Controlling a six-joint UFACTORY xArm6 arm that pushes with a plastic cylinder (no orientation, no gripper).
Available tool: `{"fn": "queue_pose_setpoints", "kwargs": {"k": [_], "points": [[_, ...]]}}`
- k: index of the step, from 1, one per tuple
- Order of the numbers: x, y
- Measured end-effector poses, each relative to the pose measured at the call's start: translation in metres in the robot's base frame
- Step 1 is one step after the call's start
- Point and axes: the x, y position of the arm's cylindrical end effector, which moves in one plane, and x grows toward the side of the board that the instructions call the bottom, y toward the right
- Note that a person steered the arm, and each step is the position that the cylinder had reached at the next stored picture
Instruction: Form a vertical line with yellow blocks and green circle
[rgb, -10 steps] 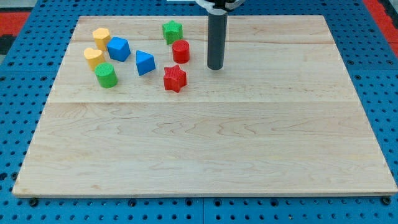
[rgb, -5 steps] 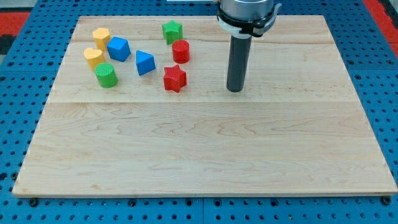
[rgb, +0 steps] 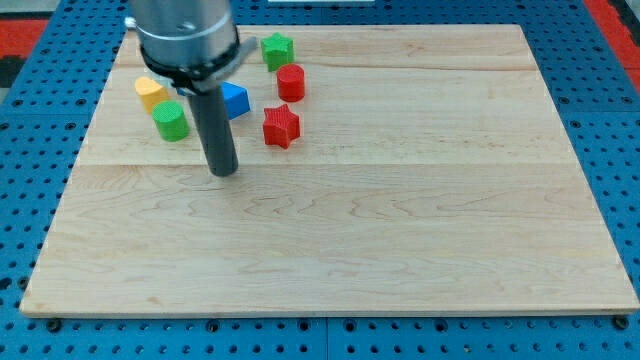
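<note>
Furthest to the view's left of my tip (rgb: 222, 172), and up from it, sits the one yellow block (rgb: 150, 92) that shows — a rounded piece near the wooden board's (rgb: 400, 250) left edge. A second yellow block is not visible now; the arm's body covers the spot above and left of my tip where it may lie, so I cannot place it. Just below the yellow block and nearly touching it stands the green circle (rgb: 171, 120), a ribbed cylinder, a little up and to the left of my tip. The two are stacked roughly one above the other already, which suits a vertical line.

My tip rests on bare wood, touching nothing. There is no pincer here, only a plain rod, so nothing is held or released. It stands below the cluster, probably so it can push upward or sideways.

Right behind the rod peeks a blue block (rgb: 236, 99). Further right of my tip lie a red star (rgb: 281, 126), a red cylinder (rgb: 291, 81) and a green star (rgb: 277, 48) — all clear of the line.
</note>
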Motion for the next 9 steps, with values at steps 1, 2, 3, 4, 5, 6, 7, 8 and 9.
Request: {"fn": "queue_pose_setpoints", "kwargs": {"k": [1,2,3,4,5,6,7,8,9], "points": [[-0.025,0.01],[-0.051,-0.03],[-0.054,-0.07],[-0.033,-0.085],[-0.047,-0.08],[-0.068,-0.071],[-0.07,-0.071],[-0.084,-0.071],[-0.092,-0.071]]}}
